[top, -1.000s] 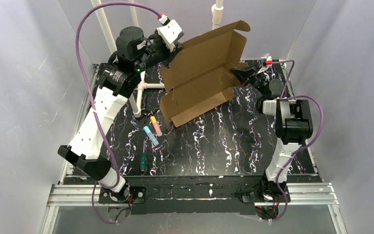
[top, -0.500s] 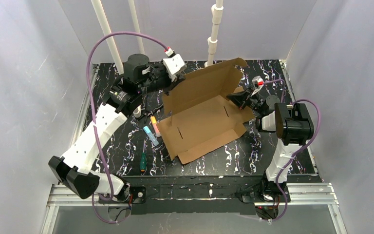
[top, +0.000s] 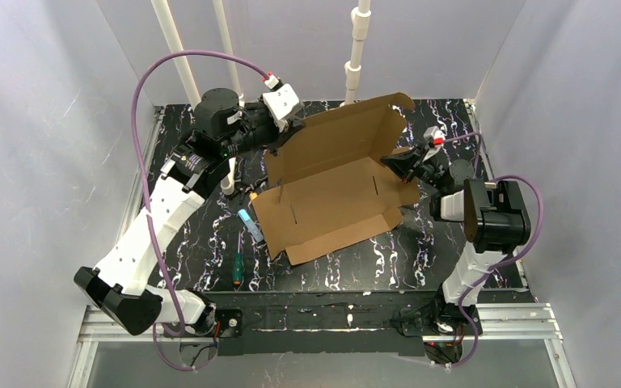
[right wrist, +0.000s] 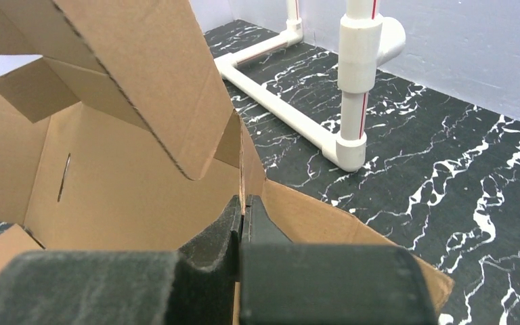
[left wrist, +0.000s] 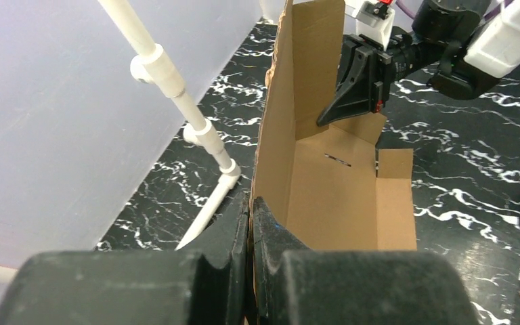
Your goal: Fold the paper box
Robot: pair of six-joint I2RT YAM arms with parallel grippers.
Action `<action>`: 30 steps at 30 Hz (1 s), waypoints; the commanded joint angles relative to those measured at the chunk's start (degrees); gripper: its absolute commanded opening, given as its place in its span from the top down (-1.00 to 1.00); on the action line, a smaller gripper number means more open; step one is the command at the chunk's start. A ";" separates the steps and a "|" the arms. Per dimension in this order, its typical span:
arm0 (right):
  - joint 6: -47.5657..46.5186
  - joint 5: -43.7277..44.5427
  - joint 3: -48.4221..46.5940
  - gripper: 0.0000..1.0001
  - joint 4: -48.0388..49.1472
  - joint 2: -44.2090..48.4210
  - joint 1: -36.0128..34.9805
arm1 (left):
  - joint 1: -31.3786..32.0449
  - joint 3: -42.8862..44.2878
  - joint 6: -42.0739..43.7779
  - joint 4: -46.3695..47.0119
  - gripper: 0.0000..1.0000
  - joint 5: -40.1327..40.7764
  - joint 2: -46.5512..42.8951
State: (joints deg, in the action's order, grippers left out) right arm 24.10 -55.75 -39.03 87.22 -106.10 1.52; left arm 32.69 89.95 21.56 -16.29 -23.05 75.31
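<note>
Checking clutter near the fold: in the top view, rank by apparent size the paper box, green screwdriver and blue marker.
Largest: paper box, by far.
Then green screwdriver and blue marker, about alike; not ranked.

White arms [top: 162, 217] w/ blk joints [top: 497, 214], purple cables [top: 202, 56], blk claws [left wrist: 250, 210].

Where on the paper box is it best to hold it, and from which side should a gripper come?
Grip a thin wall edge at either end, not the broad faces. The paper box lies half open with its rear panel raised, so single-sheet edges stand free there. Come in from the sides, as the left gripper and right gripper do.
</note>
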 commanded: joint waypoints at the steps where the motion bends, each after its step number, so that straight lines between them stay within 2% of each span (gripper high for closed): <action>1: -5.02 -3.98 3.68 0.95 14.91 2.46 0.39 | 0.18 1.79 -5.58 5.62 1.00 -9.27 -2.67; 5: -6.98 -2.58 4.71 0.97 14.87 4.25 0.41 | 0.50 -0.25 -6.73 6.86 1.00 -11.64 -4.74; 9: -6.33 -0.95 2.41 0.94 13.67 5.82 0.41 | 0.49 3.25 -6.94 6.47 1.00 -11.68 -5.15; 12: -8.60 -1.63 1.38 0.60 8.75 8.25 0.44 | 0.54 5.28 -5.84 5.51 1.00 -11.67 -5.24; 14: -11.70 -4.67 0.83 0.15 2.35 10.79 0.69 | 0.54 5.37 -4.92 5.04 1.00 -11.46 -5.78; 17: -17.70 -8.18 0.48 -0.37 -14.12 17.29 2.48 | 0.54 4.12 -2.94 4.49 1.00 -10.43 -7.25; 18: -20.92 -8.57 0.09 -0.49 -21.29 20.34 3.54 | 0.54 3.53 -2.26 4.33 1.00 -9.89 -7.80; 20: -35.23 -9.25 -2.37 -0.64 -44.15 26.49 5.27 | 0.54 2.56 -0.97 4.17 1.00 -8.93 -8.67; 22: -56.44 -7.51 -8.20 -0.75 -74.32 31.55 6.31 | 0.54 1.83 0.01 4.25 1.00 -8.49 -9.18; 23: -64.19 -6.61 -11.67 -0.78 -86.68 31.88 6.63 | 0.61 1.64 0.32 4.30 1.00 -8.47 -9.13; 24: -67.62 -6.23 -13.84 -0.80 -93.43 32.04 7.47 | 0.58 1.60 0.74 4.41 1.00 -8.42 -9.07; 30: -62.17 -8.97 -19.75 -0.81 -100.29 30.23 14.80 | 1.30 2.07 4.47 3.06 1.00 -7.23 -7.38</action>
State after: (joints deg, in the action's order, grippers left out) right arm -31.79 -63.29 -54.87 7.25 -74.02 12.16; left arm 33.47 91.94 22.55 -13.98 -31.27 67.02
